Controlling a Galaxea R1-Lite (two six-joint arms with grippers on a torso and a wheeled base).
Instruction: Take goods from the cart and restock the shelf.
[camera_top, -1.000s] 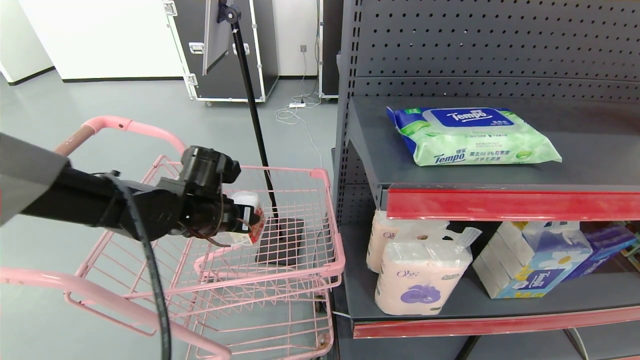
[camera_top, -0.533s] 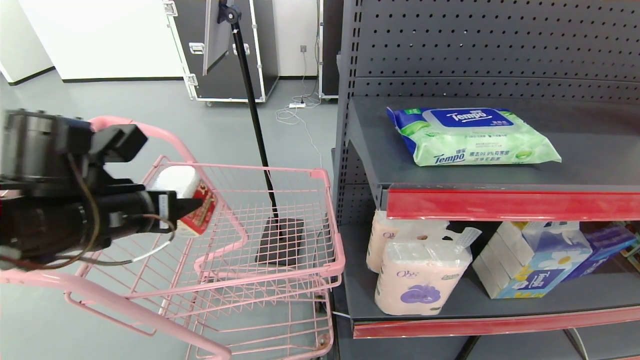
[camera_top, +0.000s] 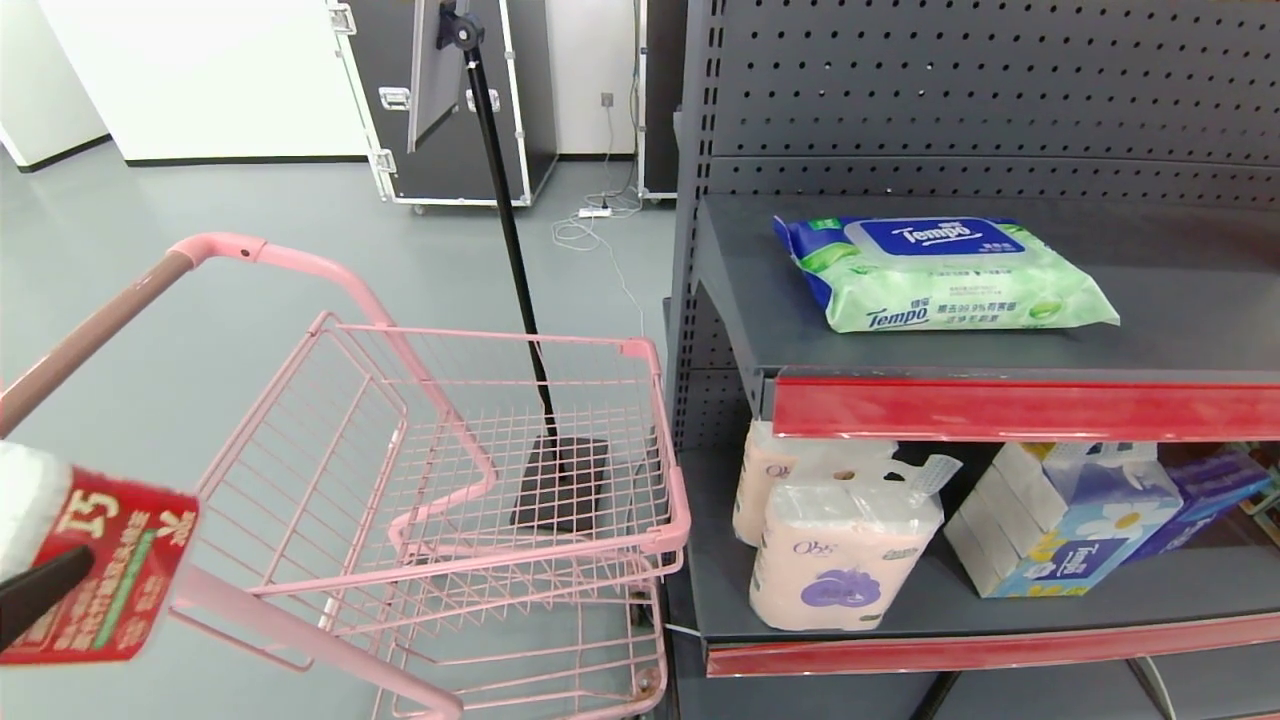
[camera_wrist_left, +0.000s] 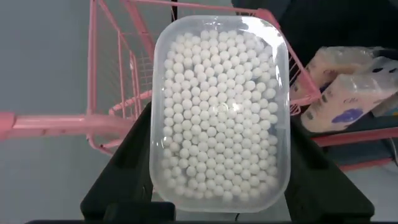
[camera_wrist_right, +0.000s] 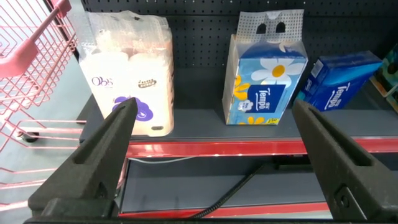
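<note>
Beside the grey shelf (camera_top: 1000, 408), the left gripper (camera_wrist_left: 219, 143), clamped on the swab box (camera_top: 95, 570), has lifted it from the pink cart (camera_top: 660, 520) to the head view's lower left, ready for shelving; the right gripper (camera_wrist_right: 214, 106) hangs spread.

The cart (camera_top: 600, 345) stood left of the shelf unit (camera_top: 900, 100), its front end just beside the unit's side. A wipes pack (camera_top: 945, 272) lay flat on the upper shelf (camera_top: 760, 300). On the lower shelf (camera_top: 1180, 590), roll packs (camera_top: 840, 560) stood at the left end, with tissue packs (camera_top: 1070, 520) to their right. A tub (camera_top: 90, 570), gripped in the left hand (camera_wrist_left: 219, 124), was at the cart's near left. A stand (camera_top: 510, 230) rose behind the cart.
</note>
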